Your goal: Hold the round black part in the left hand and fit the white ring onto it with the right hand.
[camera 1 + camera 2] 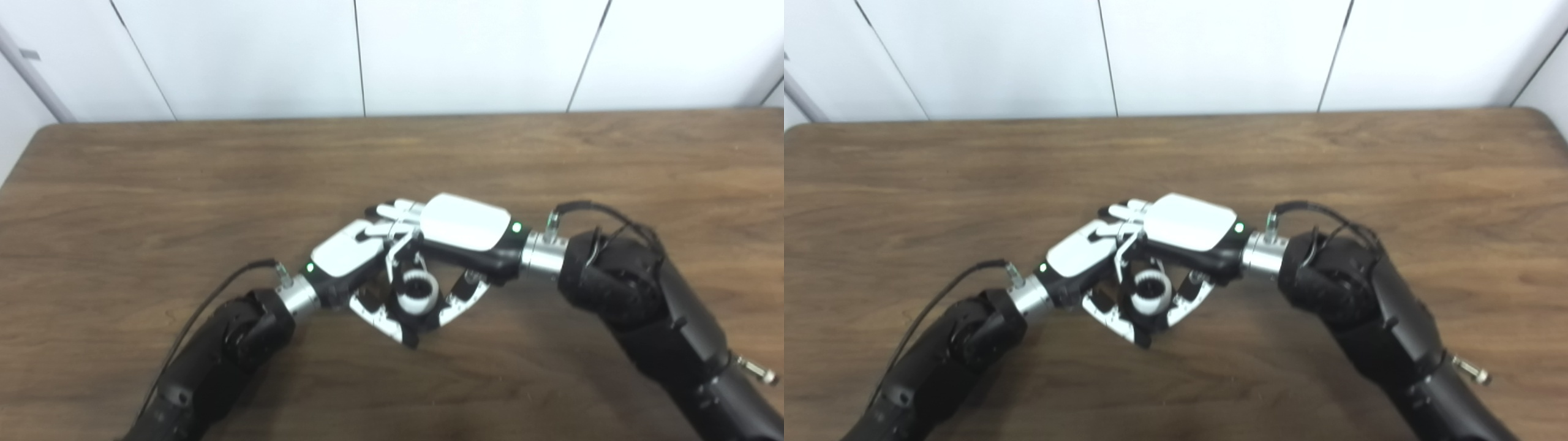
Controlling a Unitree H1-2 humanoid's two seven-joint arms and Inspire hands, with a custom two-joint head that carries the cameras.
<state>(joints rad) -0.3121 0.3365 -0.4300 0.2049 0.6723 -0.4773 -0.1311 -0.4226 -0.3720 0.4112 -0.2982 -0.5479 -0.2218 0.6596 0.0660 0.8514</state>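
White ring (418,292): toothed inner edge, round opening facing up toward the cameras; seated on the round black part (409,315), between both thumbs, above the table (184,184).
Round black part: dark, mostly hidden under ring and fingers; outline unclear, long axis not discernible.
Left hand (343,254): white back up, fingers curled around the black part, thumb below it.
Right hand (465,223): white back up, fingers overlapping the left hand's fingers; thumb touching near the ring; firmness of grip on the ring not discernible.
Position: centre of table.
View difference: right eye view (1150,293) shows the same arrangement shifted left; nothing additional revealed.
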